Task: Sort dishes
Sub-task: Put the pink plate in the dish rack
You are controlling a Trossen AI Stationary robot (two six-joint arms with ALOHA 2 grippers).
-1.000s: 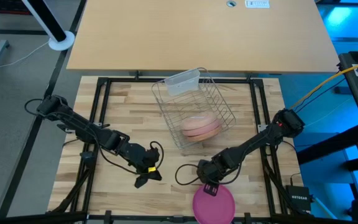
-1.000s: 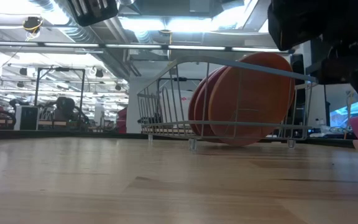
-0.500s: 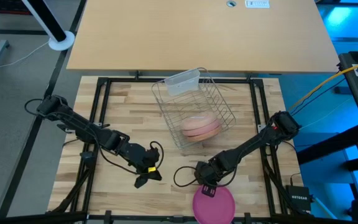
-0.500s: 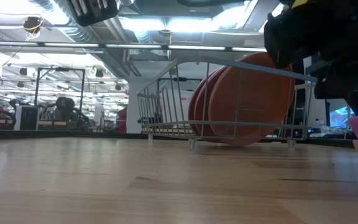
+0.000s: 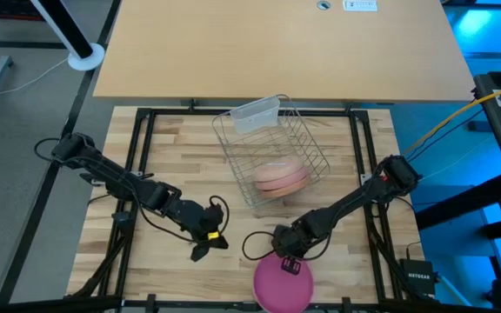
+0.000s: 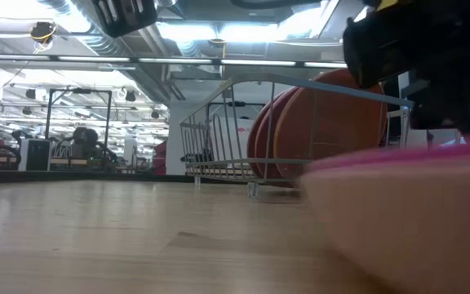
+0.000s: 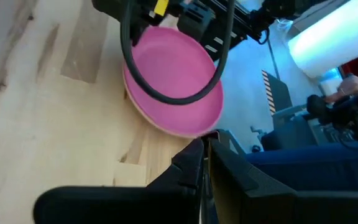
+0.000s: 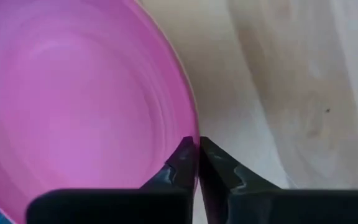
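Note:
A magenta plate (image 5: 283, 284) lies at the table's near edge on top of a pale peach plate (image 7: 166, 129). My right gripper (image 5: 290, 263) is shut on its far rim. In the low view the magenta rim (image 6: 398, 153) and the peach plate (image 6: 398, 220) fill the right side. Orange and peach plates (image 5: 281, 176) stand on edge inside the wire basket rack (image 5: 307, 139). My left gripper (image 5: 200, 252) waits shut to the left of the magenta plate, holding nothing. My right gripper pinches the magenta plate's rim (image 8: 193, 127) between its two fingertips (image 8: 182, 163), at the plate's far edge. The fingers slant down from the far side toward the table's near edge. The plate sits face up over the peach plate.
The wire rack stands mid-table with a clear tub (image 5: 257, 111) at its far end. Black frame rails (image 5: 142, 139) run along the table's edges. Bare wood (image 5: 172, 165) lies left of the rack. A black cable loop (image 5: 255, 243) hangs by my right wrist.
My right gripper has taken hold of the magenta plate's rim and shifted a little toward the table's left edge. The plate has slid with it toward the left, and the plates now loom much larger in the low view.

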